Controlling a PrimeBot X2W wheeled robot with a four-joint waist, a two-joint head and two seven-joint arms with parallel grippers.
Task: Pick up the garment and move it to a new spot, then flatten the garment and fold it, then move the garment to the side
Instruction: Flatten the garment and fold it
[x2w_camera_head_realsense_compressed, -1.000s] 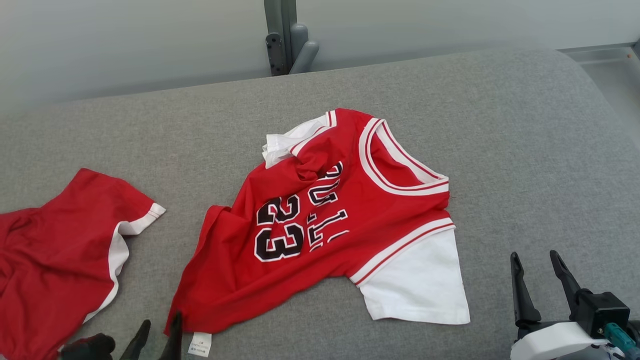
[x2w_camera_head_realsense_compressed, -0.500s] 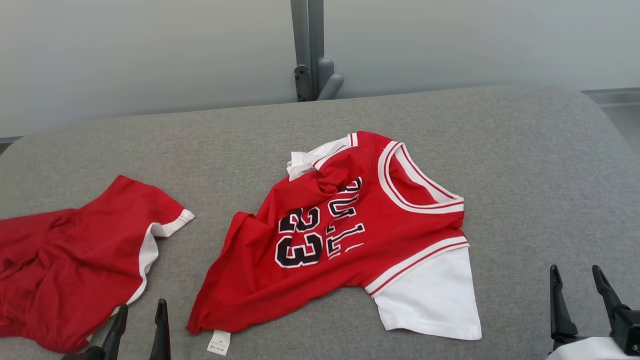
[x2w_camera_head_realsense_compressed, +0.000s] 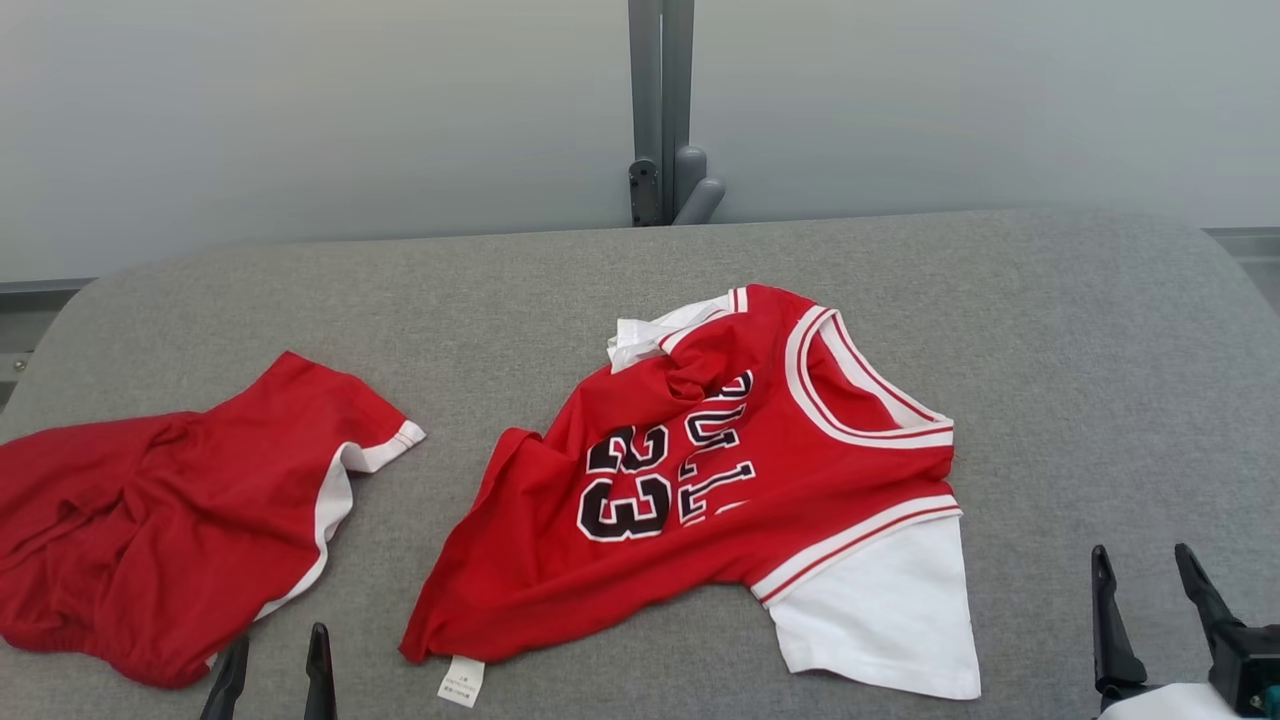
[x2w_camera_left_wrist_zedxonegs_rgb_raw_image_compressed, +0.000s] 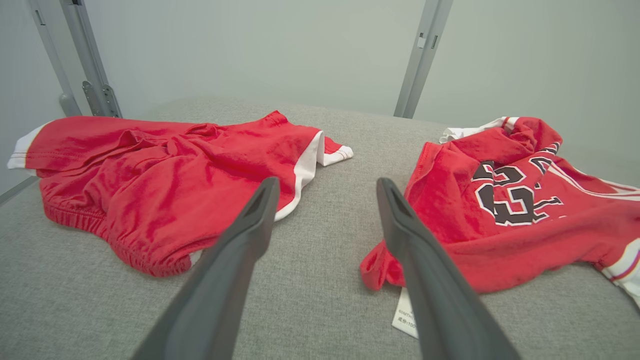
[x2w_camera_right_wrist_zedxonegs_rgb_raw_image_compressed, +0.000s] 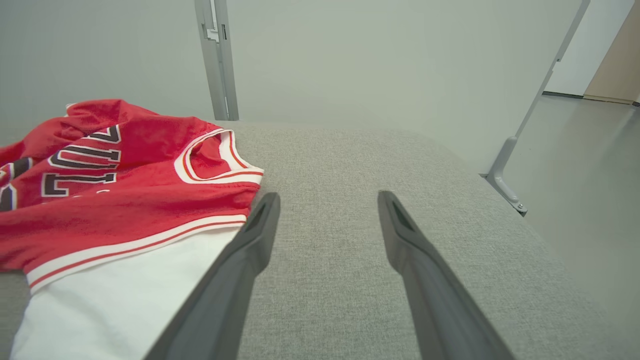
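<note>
The garment (x2w_camera_head_realsense_compressed: 700, 500), a red jersey with white trim, white sleeves and a black 23, lies rumpled on the grey padded surface (x2w_camera_head_realsense_compressed: 1080, 380). Its neck points right and its hem, with a white label, left. The jersey's hem (x2w_camera_left_wrist_zedxonegs_rgb_raw_image_compressed: 500, 220) lies just right of my left gripper (x2w_camera_left_wrist_zedxonegs_rgb_raw_image_compressed: 326, 182) in the left wrist view. My left gripper (x2w_camera_head_realsense_compressed: 278, 640) is open and empty at the front edge, between the hem and a pair of red shorts. My right gripper (x2w_camera_head_realsense_compressed: 1141, 552) stands open and empty, right of the white sleeve. The jersey (x2w_camera_right_wrist_zedxonegs_rgb_raw_image_compressed: 100, 190) lies left of my right gripper (x2w_camera_right_wrist_zedxonegs_rgb_raw_image_compressed: 328, 196).
Red shorts (x2w_camera_head_realsense_compressed: 170, 500) with white trim lie crumpled at the left, apart from the jersey; the shorts (x2w_camera_left_wrist_zedxonegs_rgb_raw_image_compressed: 165, 165) reach close to my left fingers. A grey metal post (x2w_camera_head_realsense_compressed: 660, 110) stands behind the surface. Bare floor (x2w_camera_right_wrist_zedxonegs_rgb_raw_image_compressed: 590, 165) drops away past its right edge.
The head camera has moved, shifting the whole picture right and down. My left gripper has drawn a little left, away from the jersey's hem. The clothes lie as before.
</note>
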